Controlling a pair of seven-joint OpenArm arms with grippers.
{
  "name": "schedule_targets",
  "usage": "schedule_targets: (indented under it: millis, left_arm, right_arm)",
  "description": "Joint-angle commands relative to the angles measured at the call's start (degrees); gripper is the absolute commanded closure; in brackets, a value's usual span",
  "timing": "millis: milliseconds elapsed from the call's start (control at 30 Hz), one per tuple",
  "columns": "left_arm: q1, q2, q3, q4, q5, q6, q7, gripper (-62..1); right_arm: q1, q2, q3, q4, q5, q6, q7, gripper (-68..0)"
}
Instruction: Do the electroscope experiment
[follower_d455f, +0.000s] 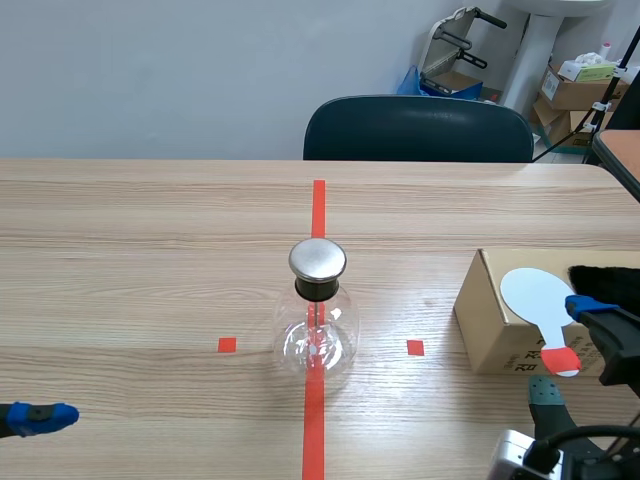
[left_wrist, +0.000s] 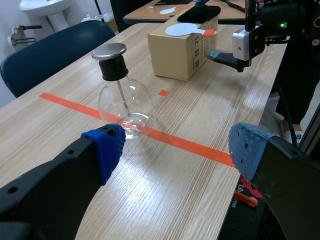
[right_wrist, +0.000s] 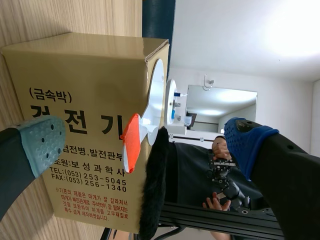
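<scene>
The electroscope, a clear glass flask (follower_d455f: 316, 330) with a metal cap (follower_d455f: 318, 260), stands on the red tape line at mid-table. A cardboard box (follower_d455f: 492, 325) sits to the right. On it lie a white paddle (follower_d455f: 533, 294) with a red handle (follower_d455f: 562, 360) and a black fur piece (follower_d455f: 604, 277). My right gripper (right_wrist: 145, 142) is open at the box's near edge, and the red handle (right_wrist: 131, 142) lies between its fingers, untouched. My left gripper (left_wrist: 175, 150) is part open well above the table at the near left, with the flask (left_wrist: 125, 100) just ahead of it.
A dark chair (follower_d455f: 418, 128) stands at the far side of the table. Cardboard boxes (follower_d455f: 575, 85) and clutter fill the back right corner. Another table's edge (follower_d455f: 620, 150) shows at the right.
</scene>
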Motion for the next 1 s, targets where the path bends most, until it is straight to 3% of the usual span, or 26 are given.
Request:
schedule_targets:
  millis: [0, 233, 300, 533, 667, 833, 967]
  left_arm:
    - [-0.02, 0.11, -0.11, 0.92, -0.2, 0.02, -1.16, -45.4]
    - [-0.02, 0.11, -0.11, 0.92, -0.39, 0.2, -1.18, -45.4]
    - [-0.02, 0.11, -0.26, 0.92, -0.83, 1.51, -1.2, -45.4]
    - [0.0, 0.11, -2.58, 0.92, -7.04, 1.77, -1.4, -45.1]
    - [0.02, 0.13, -4.13, 0.92, -14.14, 1.77, -1.38, -45.2]
    - [0.17, 0.15, -5.9, 0.92, -23.96, 1.75, -1.36, -45.2]
    - [0.37, 0.57, -6.88, 0.92, -31.54, 1.75, -1.38, -45.2]
  right_arm:
    - [0.22, 0.63, 0.09, 1.11, 0.44, -3.47, -0.02, -67.9]
    - [0.22, 0.63, 0.09, 1.11, 0.44, -3.47, -0.02, -67.9]
    - [0.22, 0.63, 0.09, 1.11, 0.44, -3.47, -0.02, -67.9]
    - [-1.84, 0.59, 0.02, 1.29, 3.1, -3.47, 0.07, -67.9]
    - [-7.26, 0.63, -0.42, 4.11, 9.75, -3.47, 3.08, -67.9]
    - [-15.17, 0.79, -3.13, 12.28, 24.02, -3.47, 6.43, -67.9]
    - [-19.91, 2.97, -5.68, 21.73, 36.54, 6.38, 6.32, -67.9]
